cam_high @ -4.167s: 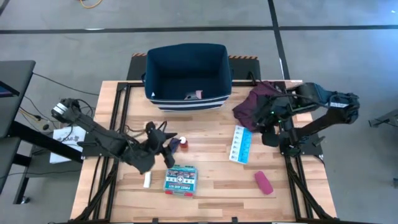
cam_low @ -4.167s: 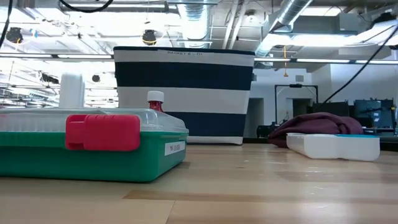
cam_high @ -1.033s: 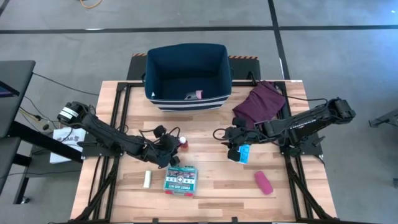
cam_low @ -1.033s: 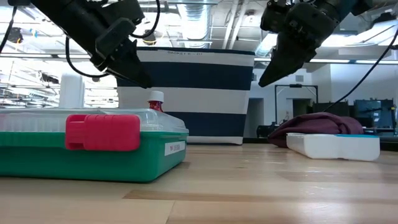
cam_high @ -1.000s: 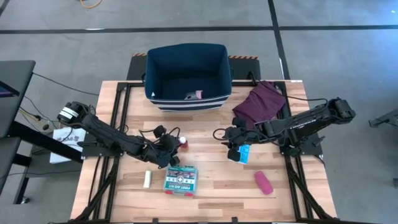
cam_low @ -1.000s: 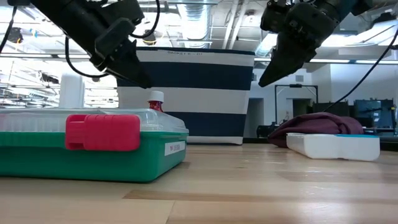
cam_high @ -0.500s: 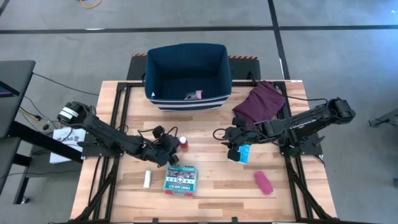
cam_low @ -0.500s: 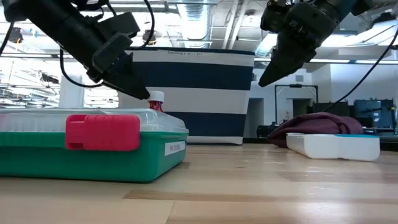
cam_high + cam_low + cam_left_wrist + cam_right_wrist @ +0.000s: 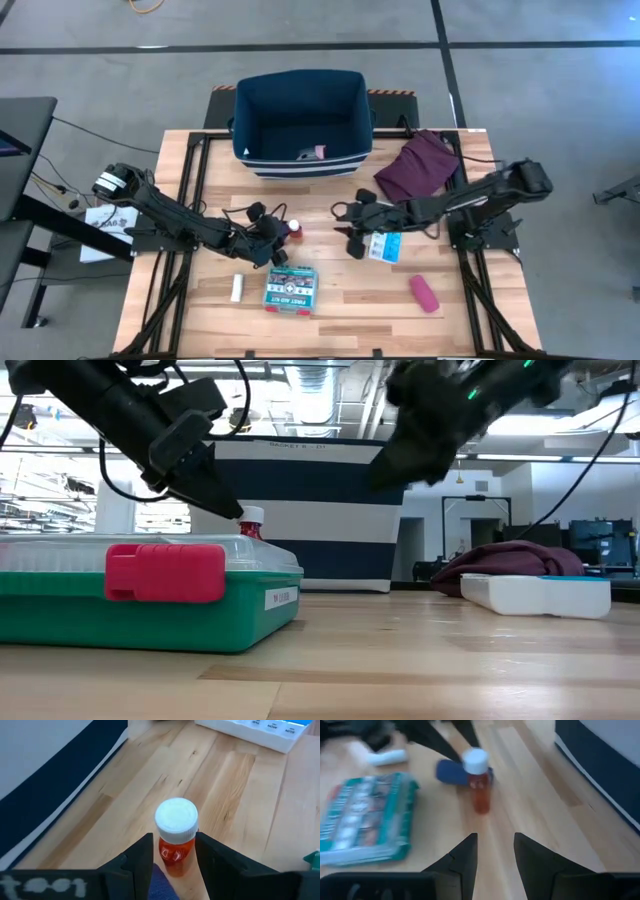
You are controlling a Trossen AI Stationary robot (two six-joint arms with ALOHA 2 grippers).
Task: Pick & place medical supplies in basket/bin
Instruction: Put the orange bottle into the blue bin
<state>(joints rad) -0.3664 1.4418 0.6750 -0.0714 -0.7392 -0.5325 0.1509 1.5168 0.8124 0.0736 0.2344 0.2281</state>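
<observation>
The bottle [image 9: 175, 832], orange-red with a white cap, stands upright on the table [image 9: 330, 280]; it also shows as the bottle [image 9: 294, 230] and the bottle [image 9: 479, 785]. My left gripper [image 9: 283, 234] [image 9: 174, 842] is open, with a finger close on each side of the bottle's body. The blue tube [image 9: 451, 771] lies just left of the bottle, under that gripper. My right gripper [image 9: 350, 243] [image 9: 495, 845] is open and hovers between the bottle and the light-blue pill strip [image 9: 385, 246]. The teal first-aid box [image 9: 291, 289], white stick [image 9: 237, 288] and pink oblong [image 9: 423, 293] lie flat near the near edge. My left gripper comes slanting down from the table's left, its fingers [image 9: 142, 857] flanking the bottle's body [image 9: 175, 851] below the cap. Whether they touch it, I cannot tell. The bottle stands upright on the table.
The navy striped bin [image 9: 300, 115] [image 9: 300, 510] stands at the far edge with a small pink item [image 9: 318, 152] inside. The maroon cloth [image 9: 420, 165] lies right of it. Bare wood lies between bottle and bin.
My right gripper has swung toward the table's left, away from above the pill strip and toward the bottle, staying open. My left gripper has come down a long way, so its fingertips now sit at the bottle's cap height. The bottle has stayed where it was.
</observation>
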